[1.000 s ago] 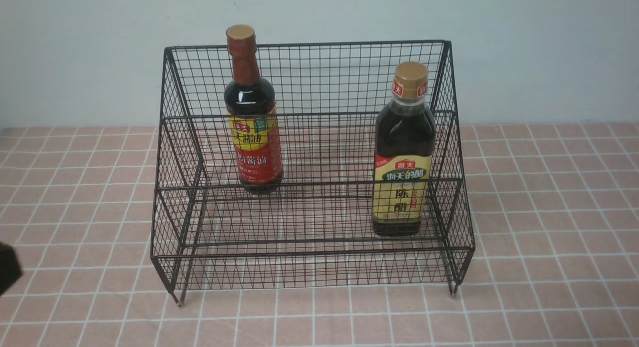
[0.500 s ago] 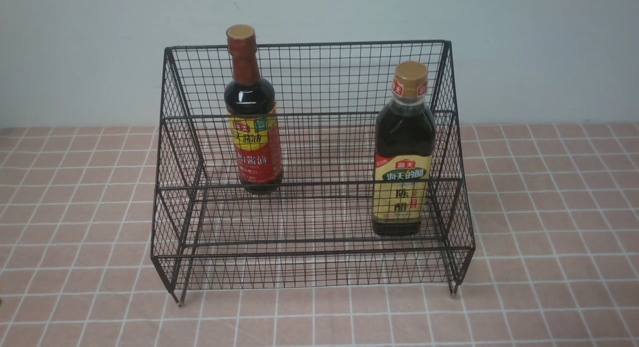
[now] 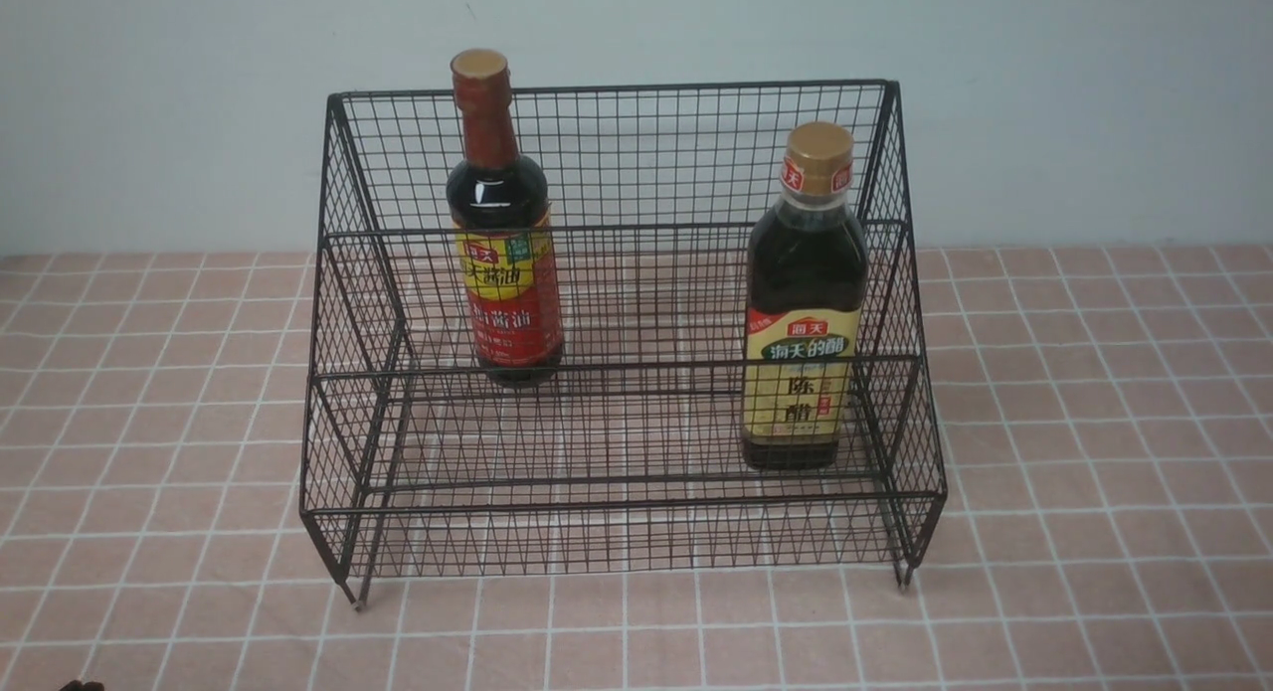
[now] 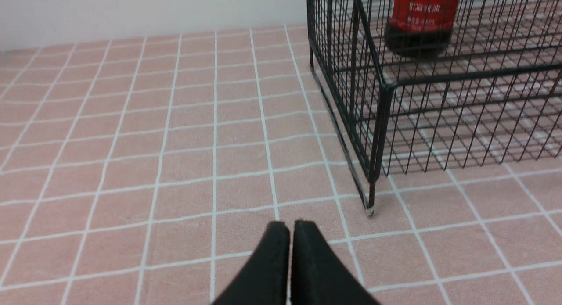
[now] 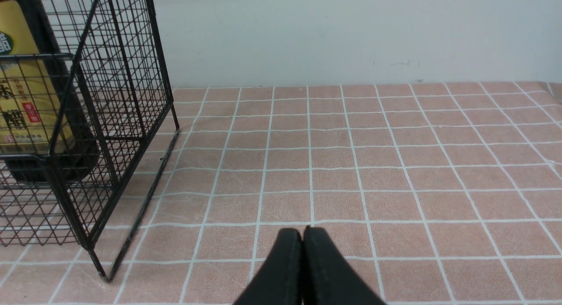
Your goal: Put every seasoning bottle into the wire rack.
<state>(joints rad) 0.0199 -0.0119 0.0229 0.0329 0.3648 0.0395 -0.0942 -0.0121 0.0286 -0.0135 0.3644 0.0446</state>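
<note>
My left arm has slipped almost out of the front view. Both pincers, left (image 4: 290, 228) and right (image 5: 307, 232), are closed, empty. Bottles racked; I'd simply park.

Both bottles (image 3: 806, 263) inside wire rack (image 3: 636, 482)

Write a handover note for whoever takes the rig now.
Left gripper: shut, holding nothing.
Right gripper: shut, holding nothing.
Red-labelled bottle: upright in the wire rack, toward its left side.
Gold-capped bottle: in the rack, near its right side, set nearer the front than the other.
Done: both bottles are racked.
Left: no bottle in view remains to be placed; perhaps just confirm they sit steady.
</note>
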